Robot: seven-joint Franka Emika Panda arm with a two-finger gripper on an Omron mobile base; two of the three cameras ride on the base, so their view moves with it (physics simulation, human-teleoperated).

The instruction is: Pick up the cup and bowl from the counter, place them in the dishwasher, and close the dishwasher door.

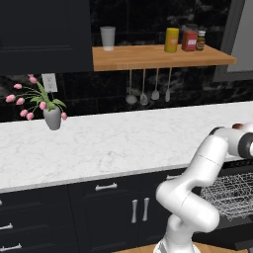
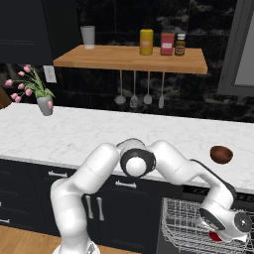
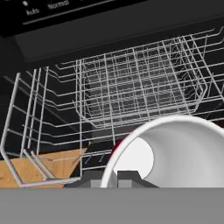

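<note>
While the arm reaches low into the open dishwasher [image 2: 198,223], the gripper [image 3: 117,177] is clamped on the rim of the cup [image 3: 183,148], one dark fingertip on each side of the thin wall. In the hand view the cup lies tilted, its mouth turned toward the camera, showing a smooth white interior and a rounded lip; a sliver of red beside it, matching the red patch under the hand in the right base view, suggests a red outer glaze, though too little shows to be sure. Pinching the rim rather than the body looks like a sensible hold, since it leaves the base free to settle among the wires.

Just beyond the cup, the wire rack [image 3: 131,87] spreads as a grey metal grid of thin rods with upright sides, pulled out from the black cavity. The cup hangs over the rack's near part, seemingly not yet set down.

Above the dishwasher, the counter [image 2: 99,134] runs as a white marble-look slab with faint grey veins. The bowl [image 2: 221,154], brown, rounded and glossy, sits on the counter directly above the dishwasher, still waiting its turn. Farther along the counter stands a grey vase of pink flowers [image 2: 44,104].
</note>
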